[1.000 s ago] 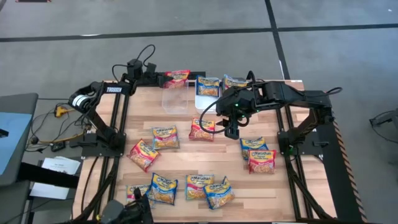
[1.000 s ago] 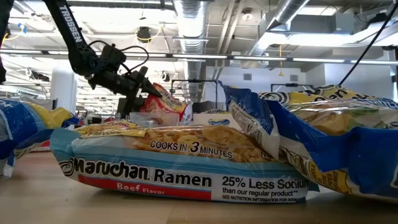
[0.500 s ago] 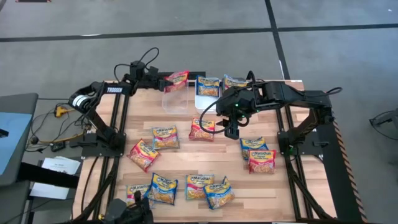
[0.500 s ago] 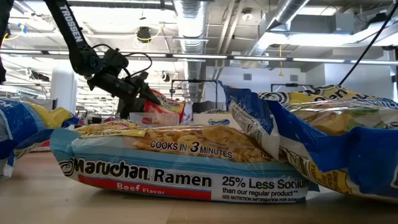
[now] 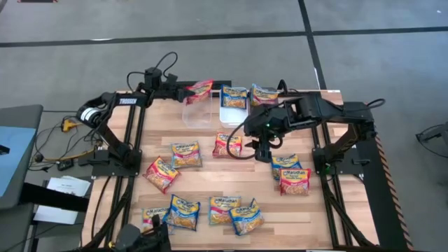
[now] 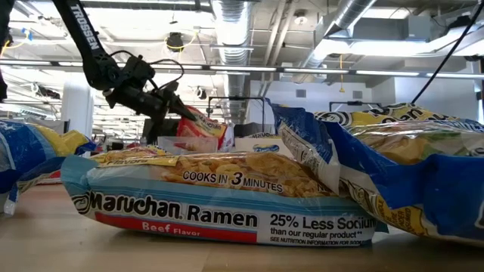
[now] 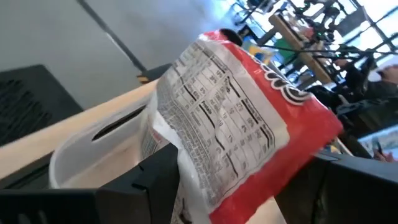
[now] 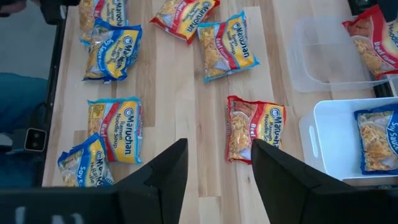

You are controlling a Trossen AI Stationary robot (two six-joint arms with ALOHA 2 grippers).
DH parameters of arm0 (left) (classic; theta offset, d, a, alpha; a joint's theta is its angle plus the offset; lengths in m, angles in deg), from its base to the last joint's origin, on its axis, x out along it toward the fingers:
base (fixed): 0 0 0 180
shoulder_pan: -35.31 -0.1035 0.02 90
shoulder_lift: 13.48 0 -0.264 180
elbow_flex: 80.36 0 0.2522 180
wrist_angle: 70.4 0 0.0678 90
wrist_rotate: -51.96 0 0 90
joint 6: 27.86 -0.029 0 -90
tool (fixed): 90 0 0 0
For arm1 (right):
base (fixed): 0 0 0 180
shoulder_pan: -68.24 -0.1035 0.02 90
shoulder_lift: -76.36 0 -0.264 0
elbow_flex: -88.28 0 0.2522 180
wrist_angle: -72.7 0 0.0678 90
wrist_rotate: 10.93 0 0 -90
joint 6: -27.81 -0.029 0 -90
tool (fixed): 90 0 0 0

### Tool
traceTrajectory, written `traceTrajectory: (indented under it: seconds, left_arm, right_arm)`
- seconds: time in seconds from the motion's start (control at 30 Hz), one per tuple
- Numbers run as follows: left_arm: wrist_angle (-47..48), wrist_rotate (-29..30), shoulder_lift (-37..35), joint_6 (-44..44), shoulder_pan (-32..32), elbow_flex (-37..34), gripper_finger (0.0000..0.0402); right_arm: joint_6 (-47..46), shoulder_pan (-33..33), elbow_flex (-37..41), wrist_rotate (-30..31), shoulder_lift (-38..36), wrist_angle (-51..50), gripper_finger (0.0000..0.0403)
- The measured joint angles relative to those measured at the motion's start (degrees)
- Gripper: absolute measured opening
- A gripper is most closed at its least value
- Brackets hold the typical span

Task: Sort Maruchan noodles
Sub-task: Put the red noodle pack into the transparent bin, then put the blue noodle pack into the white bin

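From above, the right gripper (image 5: 260,150) has shifted since the earlier frames: it hung over the right edge of the red packet (image 5: 228,144) at mid-table and now sits just right of it, a little nearer the front. Its fingers stand spread and hold nothing. The right arm reaches in from the right side, bent over the table's middle. The left gripper (image 5: 187,91) stays at the far edge, pinching a red Maruchan packet (image 5: 200,87) held over the far rim of the clear bin (image 5: 197,112); it has hardly moved. The white bin (image 5: 231,112) just right of the clear one holds a blue packet (image 5: 234,96), and another blue packet (image 5: 264,92) lies farther right. The remaining packets are scattered over the wooden table (image 5: 238,178), mostly towards the near edge.

At table height, a beef packet (image 6: 219,198) fills the foreground. Behind it the left arm slants down from the upper left, its gripper (image 6: 184,113) clamped on the red packet (image 6: 201,125), tilted much as before.

The left wrist camera shows the red packet (image 7: 242,124) close up, back side out, caught between the dark fingers (image 7: 155,180), with the clear bin (image 7: 93,149) behind it.

The right wrist camera looks down past the parted fingers (image 8: 168,174) at bare wood, the red packet (image 8: 254,127) lying just beyond them, the white bin (image 8: 333,143) with its blue packet (image 8: 376,137) off to the side, and the clear bin (image 8: 323,56) beyond that.
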Motion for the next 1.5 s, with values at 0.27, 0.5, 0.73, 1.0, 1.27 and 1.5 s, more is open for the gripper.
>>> traceTrajectory:
  seconds: [0.27,0.5,0.73,1.0,1.27,1.5]
  left_arm:
    - [1.9,2.1,-3.4,-0.9,-0.7,0.0,0.0199]
    - [9.7,8.8,-3.3,-4.6,1.1,0.0,0.0199]
    - [5.5,10.7,-3.3,-2.3,3.9,0.0,0.0199]
    - [6.9,15.4,-3.3,-3.6,4.6,0.0,0.0199]
    - [6.0,14.6,-3.8,-5.0,2.4,0.0,0.0199]
    - [6.1,8.2,-3.7,-7.2,2.1,0.0,0.0199]
  right_arm:
    - [0.0,0.0,0.0,0.0,0.0,0.0,0.0198]
    - [0.0,0.0,0.0,0.0,0.0,0.0,0.0198]
    - [0.0,0.0,0.0,0.0,0.0,0.0,0.0198]
    - [0.0,0.0,0.0,0.0,0.0,0.0,0.0198]
    - [0.0,0.0,0.0,0.0,0.0,-0.1,0.0198]
    - [0.0,0.0,0.0,0.0,0.0,-0.7,0.0198]
